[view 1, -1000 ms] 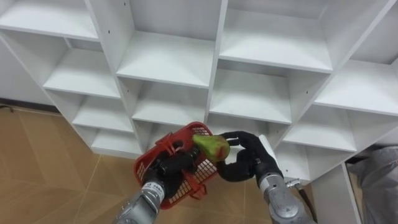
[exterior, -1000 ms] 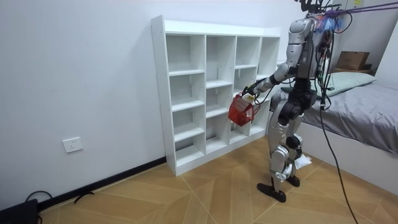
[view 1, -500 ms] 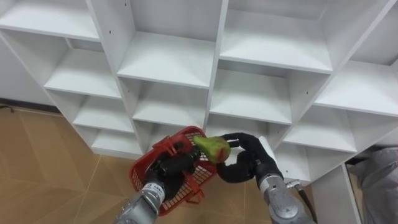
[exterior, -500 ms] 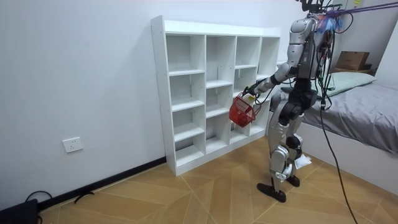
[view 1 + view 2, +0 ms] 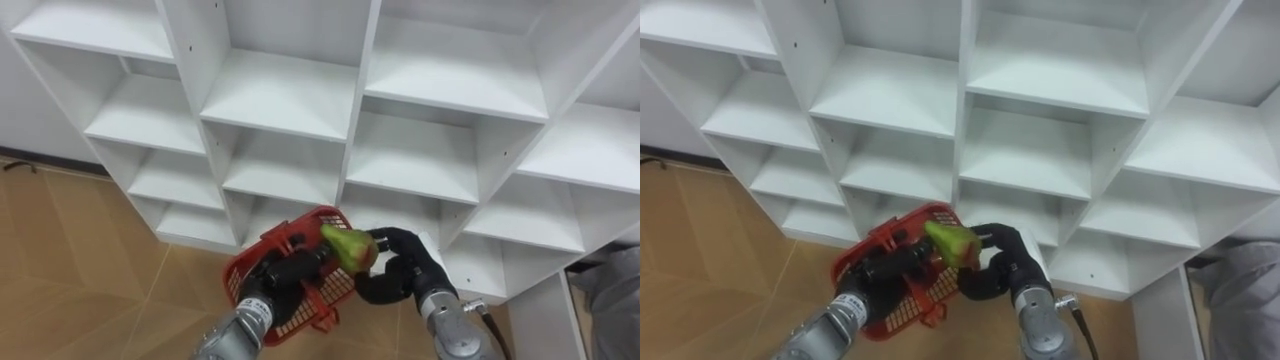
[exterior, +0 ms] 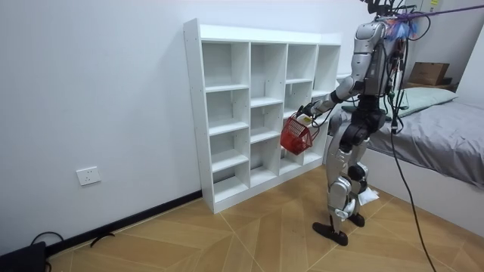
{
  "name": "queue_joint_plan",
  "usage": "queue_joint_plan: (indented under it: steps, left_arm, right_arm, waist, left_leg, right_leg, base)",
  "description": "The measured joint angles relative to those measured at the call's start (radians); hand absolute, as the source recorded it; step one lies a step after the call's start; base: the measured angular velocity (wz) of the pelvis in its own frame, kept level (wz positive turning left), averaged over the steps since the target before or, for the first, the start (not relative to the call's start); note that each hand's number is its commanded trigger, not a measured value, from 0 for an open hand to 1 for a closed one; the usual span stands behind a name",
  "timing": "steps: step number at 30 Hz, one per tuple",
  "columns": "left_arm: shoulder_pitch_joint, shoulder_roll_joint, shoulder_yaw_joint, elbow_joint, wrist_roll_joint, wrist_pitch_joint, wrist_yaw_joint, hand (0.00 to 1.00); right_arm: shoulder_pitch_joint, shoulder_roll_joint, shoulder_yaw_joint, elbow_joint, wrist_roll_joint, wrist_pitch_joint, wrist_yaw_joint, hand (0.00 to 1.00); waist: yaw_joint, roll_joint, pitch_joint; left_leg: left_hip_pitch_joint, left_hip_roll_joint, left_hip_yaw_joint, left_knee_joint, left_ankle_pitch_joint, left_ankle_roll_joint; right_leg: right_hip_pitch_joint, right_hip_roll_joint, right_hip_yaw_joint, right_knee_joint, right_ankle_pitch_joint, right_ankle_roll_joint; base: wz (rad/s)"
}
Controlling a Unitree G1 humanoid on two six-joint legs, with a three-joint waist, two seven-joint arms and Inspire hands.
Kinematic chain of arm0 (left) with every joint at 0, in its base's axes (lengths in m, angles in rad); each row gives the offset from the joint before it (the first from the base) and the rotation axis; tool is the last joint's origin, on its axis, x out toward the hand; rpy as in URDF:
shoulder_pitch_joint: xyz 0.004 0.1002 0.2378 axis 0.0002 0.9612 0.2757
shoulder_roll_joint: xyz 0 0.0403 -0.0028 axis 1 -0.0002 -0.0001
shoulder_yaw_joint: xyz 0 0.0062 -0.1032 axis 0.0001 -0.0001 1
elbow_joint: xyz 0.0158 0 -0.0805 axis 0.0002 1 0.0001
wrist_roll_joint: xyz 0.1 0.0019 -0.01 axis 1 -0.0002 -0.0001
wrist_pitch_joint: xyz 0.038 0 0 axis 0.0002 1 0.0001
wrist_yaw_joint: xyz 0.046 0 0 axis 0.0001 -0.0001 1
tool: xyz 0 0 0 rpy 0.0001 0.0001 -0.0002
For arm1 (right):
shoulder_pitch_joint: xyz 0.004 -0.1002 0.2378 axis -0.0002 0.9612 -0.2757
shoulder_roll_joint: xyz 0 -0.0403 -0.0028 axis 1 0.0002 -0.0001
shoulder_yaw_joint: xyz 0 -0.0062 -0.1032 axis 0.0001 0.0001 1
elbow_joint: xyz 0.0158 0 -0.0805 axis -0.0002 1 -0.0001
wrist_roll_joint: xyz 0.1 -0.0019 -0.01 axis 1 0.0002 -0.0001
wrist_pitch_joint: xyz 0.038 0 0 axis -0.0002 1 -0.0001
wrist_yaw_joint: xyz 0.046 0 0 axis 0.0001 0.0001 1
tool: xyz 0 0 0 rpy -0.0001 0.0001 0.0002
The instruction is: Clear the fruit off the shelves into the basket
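Note:
A green pear with a red blush (image 5: 349,247) (image 5: 952,243) is held in my right hand (image 5: 400,268) (image 5: 998,262), whose dark fingers curl round it just above the far rim of a red plastic basket (image 5: 262,267) (image 5: 868,262). My left hand (image 5: 287,274) (image 5: 887,268) is shut on the basket's handle and holds the basket up in front of the lower shelves. In the room view I stand facing the white closet (image 6: 257,106), with the red basket (image 6: 296,136) at waist height before it.
The closet's open white compartments (image 5: 290,90) show no fruit inside. Wooden floor (image 5: 70,260) lies below to the left. A grey bed (image 6: 446,136) stands behind me at the room view's right. A grey cloth (image 5: 610,300) shows at the lower right.
The pear and my right hand have come slightly closer over the basket's rim. The head camera has shifted a little, so the shelves sit further right.

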Motion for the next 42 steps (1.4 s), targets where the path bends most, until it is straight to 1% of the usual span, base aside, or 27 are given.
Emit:
queue_joint_plan:
  steps: [4, 8, 12, 14, 18, 28, 35, 40, 41, 42]
  left_arm:
    - [0.0, -0.001, 0.0, 0.0, 0.0, -0.003, 0.0, 1.0]
    - [0.0, -0.01, 0.011, 0.0, -0.002, -0.005, 0.0, 1.0]
    - [0.0, -0.01, 0.015, 0.0, -0.002, -0.005, 0.0, 1.0]
    - [0.0, -0.01, 0.015, 0.0, -0.004, -0.005, 0.0, 1.0]
    - [0.0, -0.01, 0.014, 0.0, -0.004, -0.005, 0.0, 1.0]
    - [0.0, -0.013, 0.016, 0.0, -0.004, -0.005, 0.009, 1.0]
    - [0.0, -0.013, 0.016, 0.0, -0.011, -0.005, 0.01, 1.0]
    - [0.0, -0.013, 0.015, 0.0, -0.011, -0.005, 0.01, 1.0]
    - [0.0, -0.013, 0.015, 0.0, -0.011, -0.005, 0.01, 1.0]
    - [0.0, -0.013, 0.015, 0.0, -0.011, -0.005, 0.01, 1.0]
  right_arm:
    - [-0.002, -0.007, 0.002, 0.001, -0.002, 0.004, 0.001, 1.0]
    - [-0.002, -0.003, 0.001, 0.005, -0.005, 0.004, -0.001, 1.0]
    - [-0.002, -0.001, 0.001, 0.005, -0.004, 0.004, -0.004, 1.0]
    - [-0.005, -0.001, 0.0, 0.005, 0.002, 0.004, -0.015, 1.0]
    - [-0.014, -0.001, 0.0, 0.005, 0.004, 0.004, -0.028, 1.0]
    - [-0.026, -0.001, -0.002, 0.016, 0.003, 0.003, -0.056, 1.0]
    - [-0.027, -0.001, -0.002, 0.029, 0.003, 0.003, -0.059, 1.0]
    - [-0.038, -0.001, -0.002, 0.05, 0.003, 0.003, -0.059, 1.0]
    - [-0.04, -0.001, -0.002, 0.05, 0.003, 0.003, -0.061, 0.64]
    - [-0.041, -0.001, -0.002, 0.05, 0.003, 0.003, -0.063, 0.56]
  waist:
    - [0.0, 0.0, 0.0003]
    - [-0.002, 0.005, 0.0021]
    - [-0.001, 0.007, 0.0032]
    - [-0.001, 0.01, 0.0052]
    - [-0.002, 0.01, 0.0056]
    - [-0.002, 0.007, 0.0079]
    - [0.0, -0.004, 0.0141]
    - [-0.001, -0.004, 0.0142]
    - [-0.001, -0.004, 0.0141]
    - [0.0, -0.004, 0.014]
  left_leg:
    - [-0.001, 0.0, -0.003, 0.001, 0.0, 0.0]
    - [-0.002, -0.001, -0.004, 0.001, 0.0, 0.0]
    - [-0.004, -0.001, -0.006, 0.002, 0.0, 0.0]
    - [-0.005, -0.001, -0.007, 0.002, 0.0, 0.0]
    - [-0.007, -0.001, -0.009, 0.002, 0.0, 0.0]
    - [-0.008, -0.004, -0.019, 0.001, 0.0, 0.0]
    - [-0.01, -0.004, -0.018, 0.001, 0.0, 0.0]
    - [-0.014, -0.003, -0.018, 0.001, 0.0, 0.0]
    - [-0.015, -0.003, -0.018, 0.001, 0.0, 0.0]
    - [-0.015, -0.003, -0.018, 0.001, 0.0, 0.0]
  right_leg:
    - [0.001, 0.0, -0.003, 0.0, 0.0, 0.0]
    - [0.001, -0.001, -0.003, 0.0, 0.0, 0.0]
    - [0.001, -0.002, -0.009, 0.0, -0.001, -0.001]
    - [0.001, -0.002, -0.011, 0.0, -0.002, -0.001]
    - [0.001, -0.002, -0.014, 0.0, -0.003, -0.001]
    - [0.002, -0.005, -0.02, 0.0, -0.006, 0.0]
    - [0.001, -0.004, -0.02, 0.0, -0.007, 0.0]
    - [-0.003, -0.004, -0.02, -0.001, -0.007, 0.0]
    - [-0.003, -0.004, -0.021, -0.001, -0.007, 0.0]
    - [-0.003, -0.004, -0.021, 0.0, -0.007, 0.0]
  base:
    - [0.0]
    - [0.0]
    - [0.0]
    - [0.03]
    - [0.01]
    - [0.01]
    - [0.0]
    - [0.0]
    - [0.0]
    - [0.0]
